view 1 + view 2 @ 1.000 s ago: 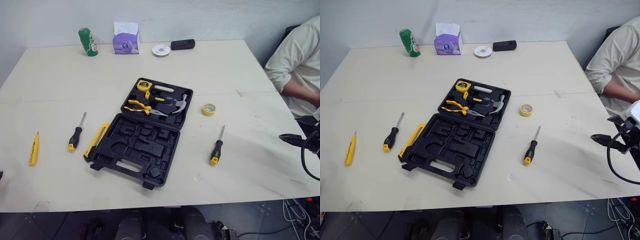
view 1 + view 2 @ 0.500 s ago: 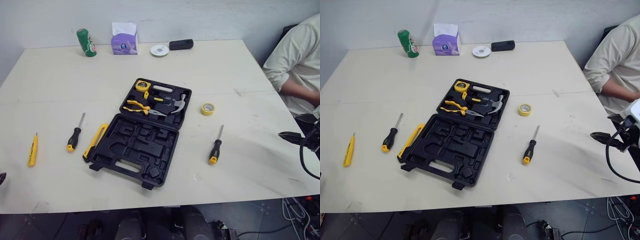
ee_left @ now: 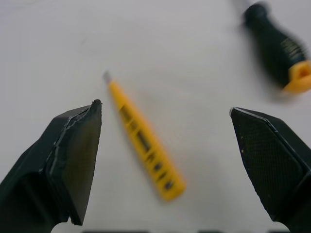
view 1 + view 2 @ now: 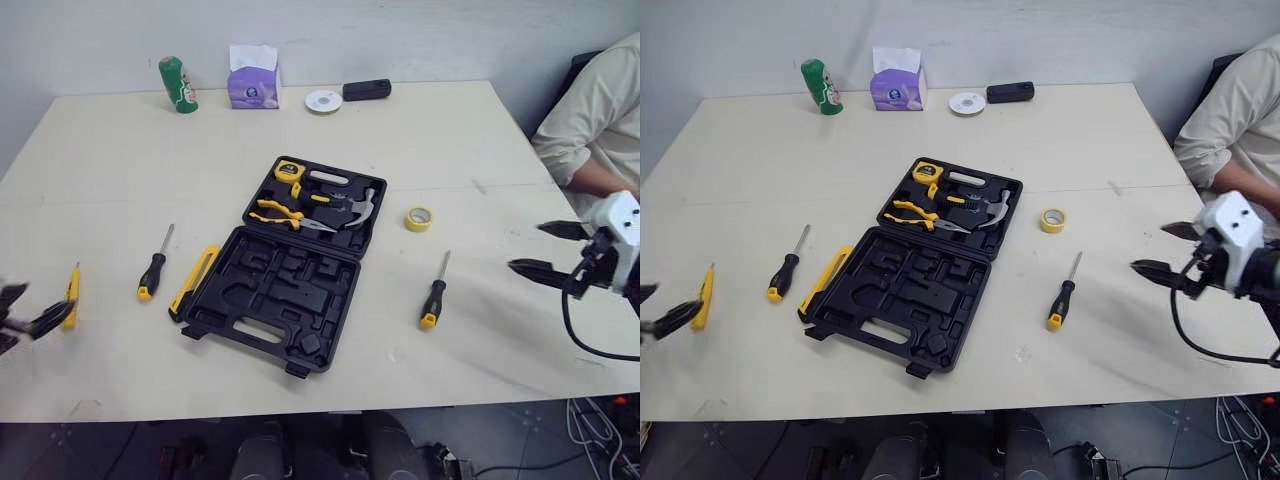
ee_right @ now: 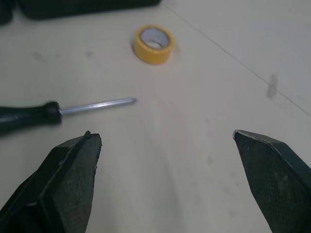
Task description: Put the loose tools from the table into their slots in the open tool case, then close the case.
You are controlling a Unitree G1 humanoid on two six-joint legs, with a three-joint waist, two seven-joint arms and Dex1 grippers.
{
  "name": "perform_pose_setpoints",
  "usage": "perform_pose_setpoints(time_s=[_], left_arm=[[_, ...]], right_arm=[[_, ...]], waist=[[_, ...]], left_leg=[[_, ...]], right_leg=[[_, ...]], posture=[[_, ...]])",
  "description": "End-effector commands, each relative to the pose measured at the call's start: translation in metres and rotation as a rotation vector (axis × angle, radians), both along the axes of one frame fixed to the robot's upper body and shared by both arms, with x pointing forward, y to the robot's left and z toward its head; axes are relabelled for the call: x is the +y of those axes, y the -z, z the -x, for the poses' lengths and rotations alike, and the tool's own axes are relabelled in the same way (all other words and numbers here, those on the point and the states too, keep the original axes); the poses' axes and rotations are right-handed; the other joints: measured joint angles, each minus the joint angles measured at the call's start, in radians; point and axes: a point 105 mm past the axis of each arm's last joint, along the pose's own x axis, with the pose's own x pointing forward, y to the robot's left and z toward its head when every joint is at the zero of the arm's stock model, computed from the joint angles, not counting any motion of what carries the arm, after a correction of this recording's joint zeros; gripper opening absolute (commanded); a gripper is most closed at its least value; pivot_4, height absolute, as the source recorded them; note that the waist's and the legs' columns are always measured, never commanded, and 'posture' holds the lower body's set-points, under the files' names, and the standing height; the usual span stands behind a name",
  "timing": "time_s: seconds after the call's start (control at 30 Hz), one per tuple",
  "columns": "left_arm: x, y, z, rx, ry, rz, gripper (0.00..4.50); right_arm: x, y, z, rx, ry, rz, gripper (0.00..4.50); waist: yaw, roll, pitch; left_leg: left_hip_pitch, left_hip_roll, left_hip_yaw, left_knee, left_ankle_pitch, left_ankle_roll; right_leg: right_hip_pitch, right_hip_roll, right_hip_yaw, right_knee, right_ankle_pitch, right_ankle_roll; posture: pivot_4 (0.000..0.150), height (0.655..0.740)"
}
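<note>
Tool case (image 4: 290, 270) sat open flat mid-table, far half already carrying tape measure, pliers and hammer, near half with bare moulded slots. Loose kit around it: yellow knife (image 4: 193, 282) just beside the near half's left edge, left screwdriver (image 4: 153, 272) a bit further out, yellow tester pen (image 3: 143, 141) near the table's left edge; on the other side, right screwdriver (image 5: 48, 114) and yellow tape roll (image 5: 154, 44), both apart from the case.

Step as I read it: the opening pick. Nothing gripped, five loose items out, lid not closed, so the task was barely started.

Left gripper (image 3: 164, 109): fingers spread wide, empty, straddling the tester pen from above with the pen lying at a slant between them. No contact that I could see. Next move likely takes it on over the pen to the left screwdriver.

Right gripper (image 5: 165, 134): also spread wide, holding nothing, hovering over bare table right of the right screwdriver, shaft tip and tape roll ahead of it. It would need to shift toward the handle to pick.

Can, tissue pack and a seated person's sleeve (image 4: 600, 110) sat at the far and right edges, clear of the work
</note>
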Motion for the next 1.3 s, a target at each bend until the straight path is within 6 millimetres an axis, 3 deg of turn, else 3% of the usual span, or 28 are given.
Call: perform_pose_setpoints(time_s=[0.03,0.1,0.17,0.27,0.47,0.8,1.3], left_arm=[[-0.039,-0.016,-0.028,-0.01,0.149,-0.087,4.45],[-0.061,-0.022,-0.049,-0.025,0.218,-0.102,4.45],[-0.077,-0.025,-0.069,-0.027,0.242,-0.109,3.92],[-0.102,-0.026,-0.091,-0.002,0.325,-0.143,2.7],[-0.13,-0.024,-0.133,0.013,0.381,-0.157,0.0],[-0.167,-0.011,-0.17,0.035,0.46,-0.145,0.0],[-0.198,-0.001,-0.175,0.067,0.575,-0.099,0.0]], right_arm=[[0.031,-0.003,-0.001,-0.023,-0.052,-0.027,4.5],[0.045,0.003,-0.003,-0.014,-0.069,-0.035,4.5],[0.063,0.008,-0.002,-0.014,-0.131,-0.035,4.5],[0.084,0.015,-0.004,-0.006,-0.169,-0.058,3.18],[0.109,0.034,-0.016,0.016,-0.16,-0.053,0.04],[0.128,0.063,-0.029,0.061,-0.151,0.001,0.01],[0.158,0.068,-0.038,0.043,-0.182,-0.01,0.01]], waist=[[0.001,-0.001,0.0],[0.005,-0.001,-0.001],[0.011,-0.002,-0.001],[0.009,-0.002,-0.001],[0.016,-0.004,-0.002],[0.018,-0.005,-0.002],[0.017,-0.005,-0.002]], left_leg=[[0.0,0.0,0.0,0.0,0.001,0.001],[0.0,-0.001,0.0,0.0,0.002,0.001],[0.0,-0.001,0.0,0.0,0.002,0.001],[0.0,-0.002,0.003,0.0,0.003,0.002],[0.0,-0.002,0.004,0.004,0.004,0.004],[-0.004,-0.002,0.004,0.014,0.003,0.007],[-0.004,-0.002,0.004,0.015,0.003,0.007]], right_leg=[[0.0,0.0,0.0,0.0,0.0,0.0],[0.0,0.0,0.0,0.0,0.0,0.0],[0.0,0.0,0.0,0.0,0.0,0.0],[0.0,0.001,0.001,0.001,0.0,0.001],[0.0,0.003,0.002,0.002,0.001,0.002],[0.0,0.003,0.001,0.008,0.002,0.004],[0.0,0.003,0.0,0.01,0.002,0.004]], posture=[[0.15,0.7252],[0.15,0.7252],[0.15,0.7252],[0.15,0.7252],[0.15,0.7252],[0.15,0.7252],[0.15,0.7252]])
